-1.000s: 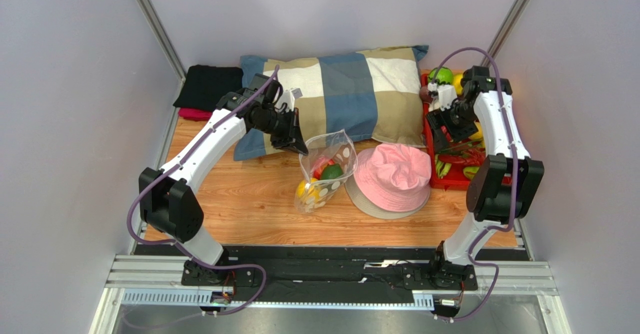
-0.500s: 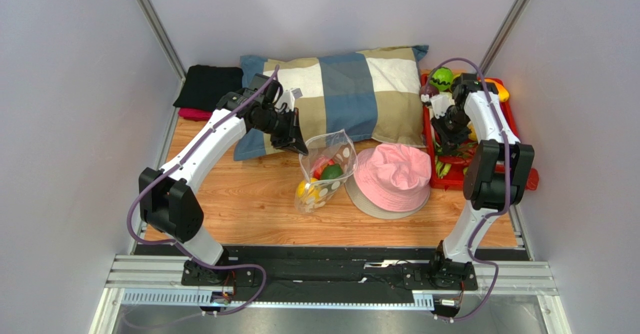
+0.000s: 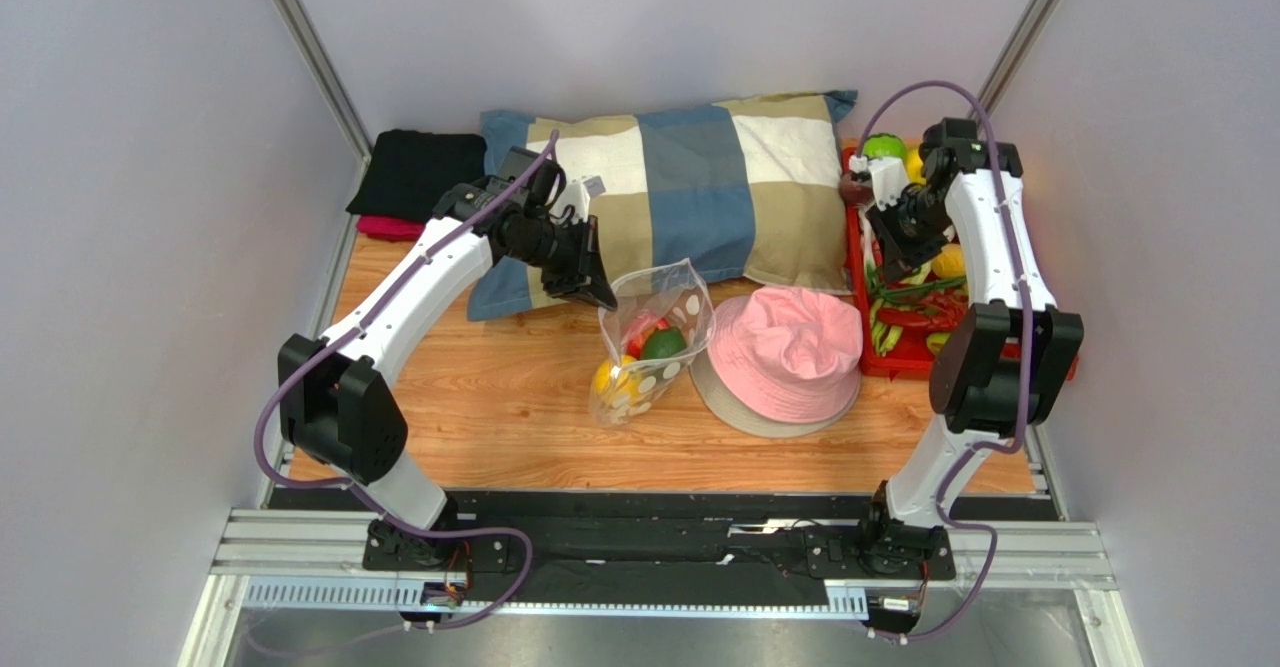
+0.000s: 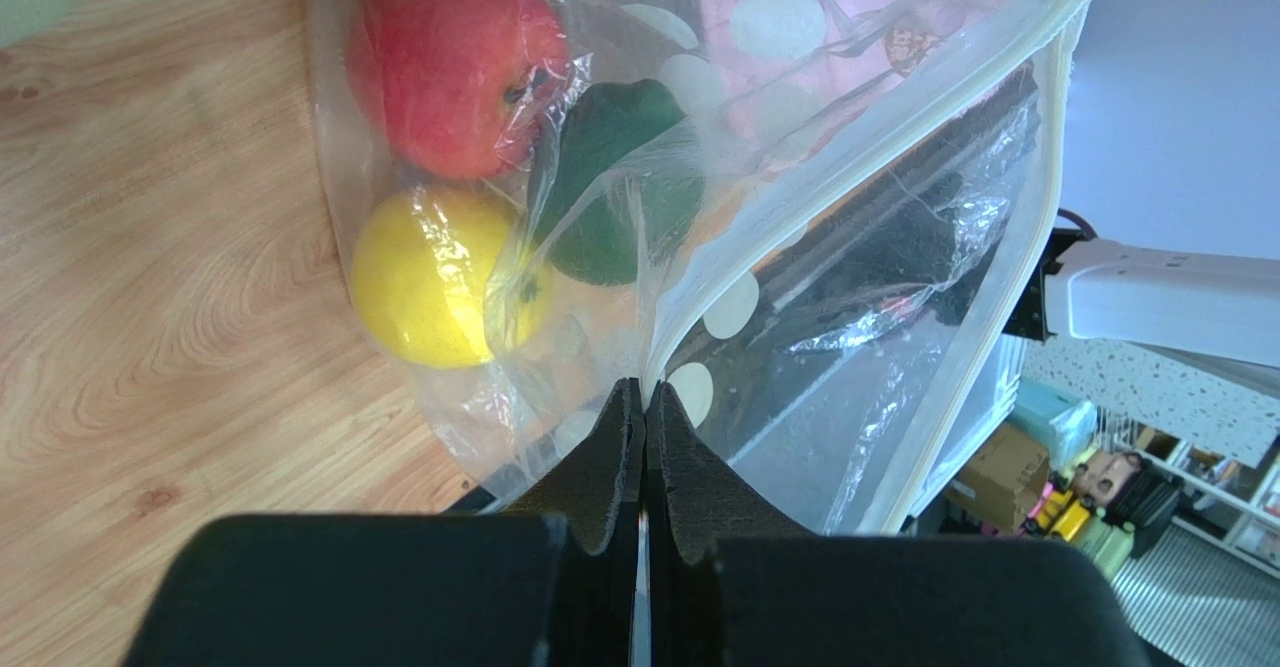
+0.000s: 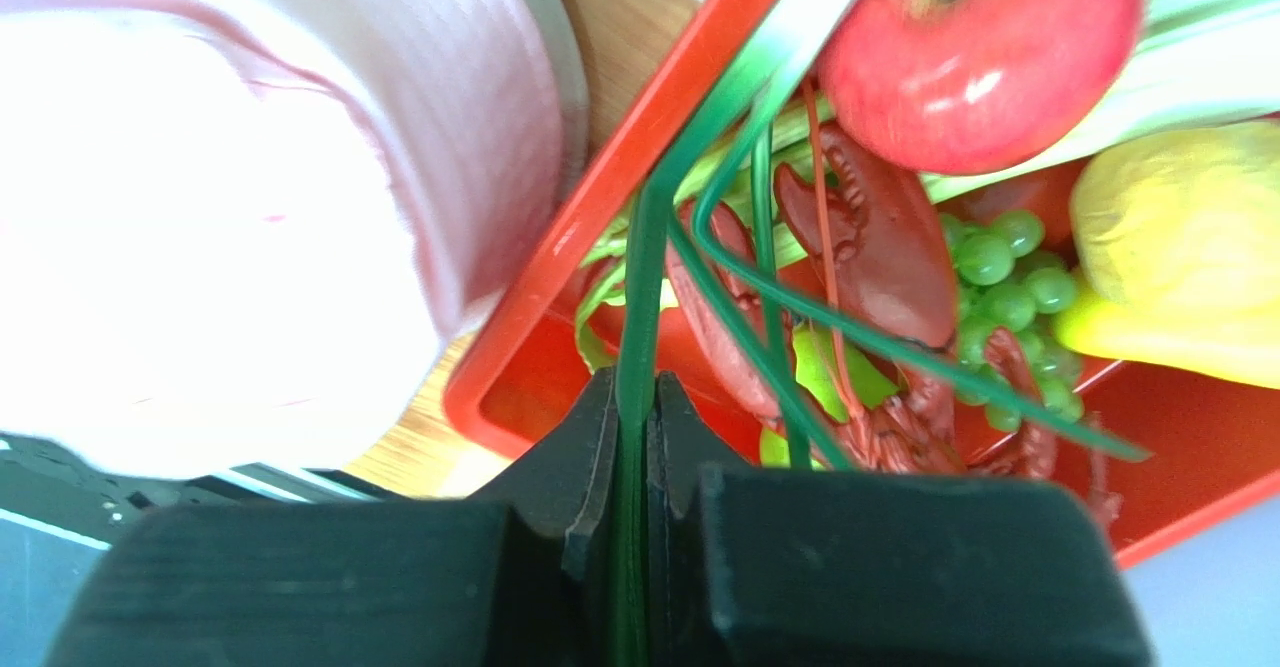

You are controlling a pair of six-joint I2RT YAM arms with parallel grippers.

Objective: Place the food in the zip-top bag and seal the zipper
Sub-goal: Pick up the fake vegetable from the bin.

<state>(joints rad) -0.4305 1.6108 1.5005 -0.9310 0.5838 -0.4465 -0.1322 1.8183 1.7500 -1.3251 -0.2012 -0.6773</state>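
The zip-top bag [image 3: 657, 340] hangs open over the table, and my left gripper [image 3: 604, 295] is shut on its upper edge. In the left wrist view my left gripper [image 4: 645, 391] pinches the clear dotted film of the zip-top bag [image 4: 842, 247]. Its pale zipper [image 4: 1049, 112] runs down the right side, unsealed. Inside lie a red apple [image 4: 443, 67], a yellow lemon [image 4: 428, 277] and a dark green piece [image 4: 616, 172]. My right gripper [image 5: 636, 382] is shut on a green leaf of the spring onion [image 5: 643, 292] over the red tray [image 5: 601, 202].
The red tray [image 3: 857, 270] at the right also holds a red lobster [image 5: 887, 262], green grapes [image 5: 1007, 262], a red apple [image 5: 977, 52] and a yellow piece [image 5: 1172, 247]. A pink hat [image 3: 784, 352] lies between bag and tray. A checked pillow [image 3: 706, 187] lies behind.
My right gripper has shut on the spring onion's green leaf, and the right arm is still over the tray. The left arm and the bag have not moved.
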